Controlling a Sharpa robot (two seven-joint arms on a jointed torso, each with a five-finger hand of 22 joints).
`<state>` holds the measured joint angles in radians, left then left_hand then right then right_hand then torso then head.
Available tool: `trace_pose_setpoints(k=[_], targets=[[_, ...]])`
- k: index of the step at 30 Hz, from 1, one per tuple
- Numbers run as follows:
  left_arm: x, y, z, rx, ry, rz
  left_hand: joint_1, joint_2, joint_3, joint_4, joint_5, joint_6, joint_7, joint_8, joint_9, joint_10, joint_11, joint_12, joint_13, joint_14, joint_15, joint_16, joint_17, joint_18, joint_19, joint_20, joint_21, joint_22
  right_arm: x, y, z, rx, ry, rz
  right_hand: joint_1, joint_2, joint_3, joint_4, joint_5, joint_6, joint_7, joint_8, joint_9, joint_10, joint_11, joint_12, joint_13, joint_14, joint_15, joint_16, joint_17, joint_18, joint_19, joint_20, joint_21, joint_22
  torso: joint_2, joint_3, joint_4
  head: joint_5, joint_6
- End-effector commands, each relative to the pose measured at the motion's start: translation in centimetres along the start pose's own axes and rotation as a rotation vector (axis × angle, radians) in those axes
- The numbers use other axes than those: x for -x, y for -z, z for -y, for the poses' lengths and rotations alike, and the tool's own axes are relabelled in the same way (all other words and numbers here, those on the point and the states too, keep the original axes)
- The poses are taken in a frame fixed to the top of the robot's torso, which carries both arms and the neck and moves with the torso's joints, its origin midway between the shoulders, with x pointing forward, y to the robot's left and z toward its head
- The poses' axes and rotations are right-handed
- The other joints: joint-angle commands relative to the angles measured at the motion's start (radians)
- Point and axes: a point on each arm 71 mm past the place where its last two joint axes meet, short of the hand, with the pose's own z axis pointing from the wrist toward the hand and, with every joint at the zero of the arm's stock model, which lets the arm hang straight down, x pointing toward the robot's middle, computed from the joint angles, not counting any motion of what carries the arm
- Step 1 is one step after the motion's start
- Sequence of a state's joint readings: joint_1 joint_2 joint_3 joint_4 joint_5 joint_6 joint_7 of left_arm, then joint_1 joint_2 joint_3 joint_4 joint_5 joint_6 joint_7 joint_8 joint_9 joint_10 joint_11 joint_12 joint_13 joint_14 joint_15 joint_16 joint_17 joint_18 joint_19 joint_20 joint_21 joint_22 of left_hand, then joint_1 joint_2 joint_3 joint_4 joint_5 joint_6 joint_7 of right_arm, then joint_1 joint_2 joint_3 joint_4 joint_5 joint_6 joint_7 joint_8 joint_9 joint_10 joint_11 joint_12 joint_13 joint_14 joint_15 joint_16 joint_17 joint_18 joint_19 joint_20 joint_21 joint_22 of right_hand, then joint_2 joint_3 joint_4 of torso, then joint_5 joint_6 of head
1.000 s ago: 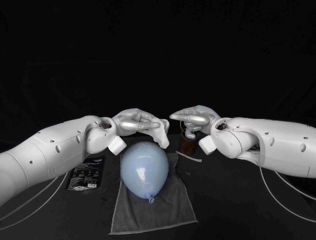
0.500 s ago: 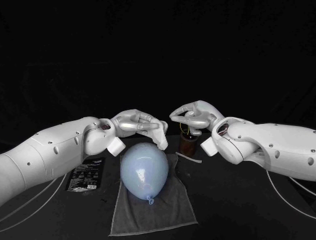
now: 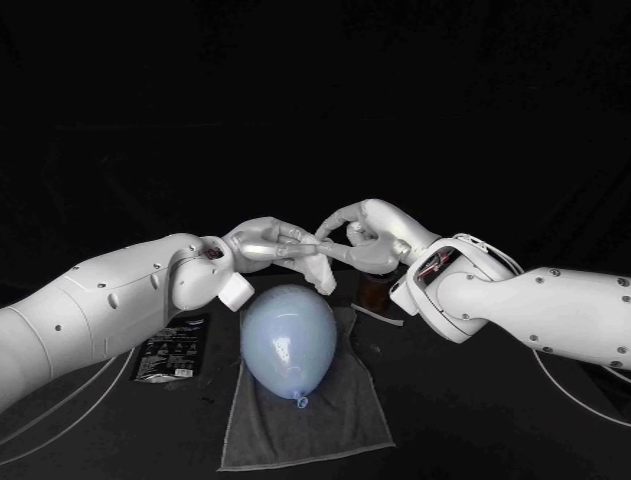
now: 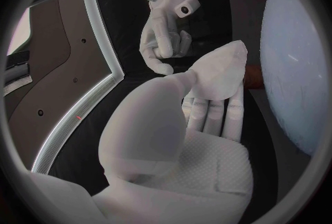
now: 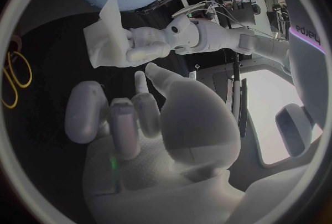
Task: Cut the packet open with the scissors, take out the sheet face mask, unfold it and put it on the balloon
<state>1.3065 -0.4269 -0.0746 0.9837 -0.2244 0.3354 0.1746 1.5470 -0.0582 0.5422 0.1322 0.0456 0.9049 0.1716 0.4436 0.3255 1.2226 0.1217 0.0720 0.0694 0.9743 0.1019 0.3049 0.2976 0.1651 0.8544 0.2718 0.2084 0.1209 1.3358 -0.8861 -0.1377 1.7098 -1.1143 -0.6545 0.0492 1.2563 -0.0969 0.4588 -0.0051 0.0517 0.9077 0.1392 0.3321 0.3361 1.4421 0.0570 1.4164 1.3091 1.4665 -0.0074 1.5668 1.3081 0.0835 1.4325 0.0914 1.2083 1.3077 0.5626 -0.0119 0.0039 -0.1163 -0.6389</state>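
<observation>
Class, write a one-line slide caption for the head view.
Left hand holds a folded sheet face mask near the balloon on its towel; empty right hand close by.

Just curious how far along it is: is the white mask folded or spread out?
Folded. The mask is a compact white wad held by the left hand near the balloon, not a spread sheet.

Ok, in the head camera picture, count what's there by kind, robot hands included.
balloon: 1
towel: 1
packet: 1
sheet mask, folded, held: 1
brown container, half hidden: 1
white strip: 1
robot hands: 2, the left robot hand and the right robot hand
Total: 8
</observation>
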Motion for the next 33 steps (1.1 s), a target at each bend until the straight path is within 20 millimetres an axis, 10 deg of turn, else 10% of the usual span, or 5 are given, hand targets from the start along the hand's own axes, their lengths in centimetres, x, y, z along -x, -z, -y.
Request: trace_pose_setpoints(k=[1,33], targets=[[0.0,-0.1,0.2,-0.007,0.000,0.027,0.005,0.000,0.000,-0.008,0.002,0.006,0.001,-0.004,0.042,0.007,-0.002,0.003,0.001,0.007,0.001,0.006,0.002,0.012,0.008,0.002,0.007,0.002,0.1,-0.2,0.2,-0.040,0.104,0.043,-0.018,-0.011,-0.010,0.011,-0.001,0.006,0.004,-0.010,-0.005,0.001,0.003,-0.005,0.112,0.104,-0.003,0.004,0.263,-0.008,0.000,0.000,-0.006,0.104,0.000,-0.0008,0.0004,0.002,-0.002],[-0.3,-0.2,0.2,-0.003,0.001,0.008,0.003,0.000,0.003,-0.016,0.002,0.012,-0.003,-0.006,0.041,0.012,-0.004,0.004,0.001,0.010,-0.001,0.009,0.006,0.012,0.008,0.000,0.013,0.006,-1.3,-0.8,0.6,-0.148,0.149,0.024,-0.032,-0.032,-0.026,0.032,-0.003,0.014,0.004,-0.022,-0.013,-0.010,0.004,-0.019,0.099,0.104,-0.001,0.004,0.263,-0.007,-0.004,0.002,-0.013,0.103,-0.001,0.0001,-0.0011,0.006,-0.005]])
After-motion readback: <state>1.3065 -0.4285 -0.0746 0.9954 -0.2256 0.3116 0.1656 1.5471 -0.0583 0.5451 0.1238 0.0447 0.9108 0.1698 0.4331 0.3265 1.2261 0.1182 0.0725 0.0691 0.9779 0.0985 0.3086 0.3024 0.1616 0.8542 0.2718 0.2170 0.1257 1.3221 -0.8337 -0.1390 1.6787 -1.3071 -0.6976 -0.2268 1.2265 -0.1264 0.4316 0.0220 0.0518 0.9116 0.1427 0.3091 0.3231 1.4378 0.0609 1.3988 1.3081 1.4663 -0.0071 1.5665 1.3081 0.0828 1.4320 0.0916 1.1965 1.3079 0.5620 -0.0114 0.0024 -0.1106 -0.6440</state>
